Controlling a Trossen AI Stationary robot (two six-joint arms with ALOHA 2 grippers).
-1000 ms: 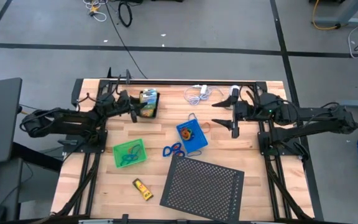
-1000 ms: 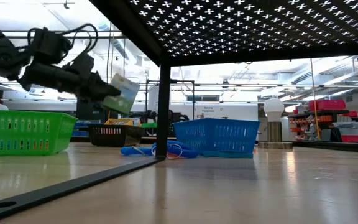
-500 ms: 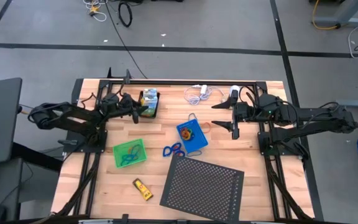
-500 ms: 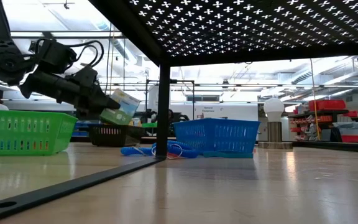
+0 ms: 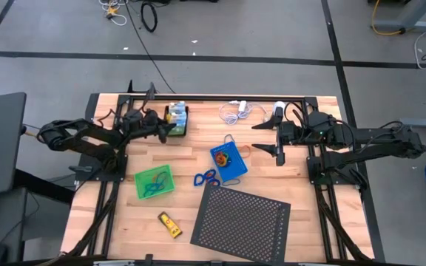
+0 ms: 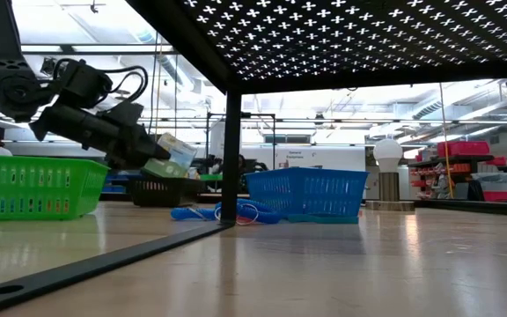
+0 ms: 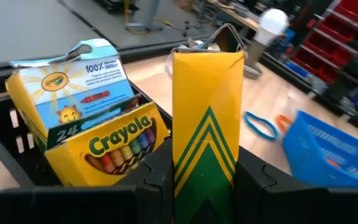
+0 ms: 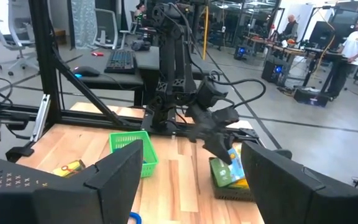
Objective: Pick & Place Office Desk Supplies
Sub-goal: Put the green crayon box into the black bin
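Note:
My left gripper (image 5: 166,128) is shut on a yellow-green crayon box (image 7: 207,118) and holds it over the black tray (image 5: 177,123) at the table's far left. In the low view this box (image 6: 171,155) slants above the tray (image 6: 160,190). A second Crayola box (image 7: 98,134) stands inside the black tray. The green tray (image 5: 154,182), the blue tray (image 5: 228,161), the blue loops (image 5: 206,177) and the yellow tube (image 5: 170,224) lie on the table. My right gripper (image 5: 262,136) hangs open, raised, at the far right. My left gripper pinches the crayon box between its two fingers, by the two wide sides at its near end (image 7: 205,186). The narrow face with the green chevrons faces the wrist camera. The fingers come from the table's left, slanting a little downward. The box sticks out beyond them, clear of the table.
A large black perforated sheet (image 5: 242,220) lies at the near middle. A white coiled cable (image 5: 235,112) and a white bulb on a base (image 5: 278,111) sit at the far edge. People stand in the room beyond the table.
My left gripper has gone down with the crayon box, rolling as it went. The box, which stood high and more upright, now slants low, just over the black tray.

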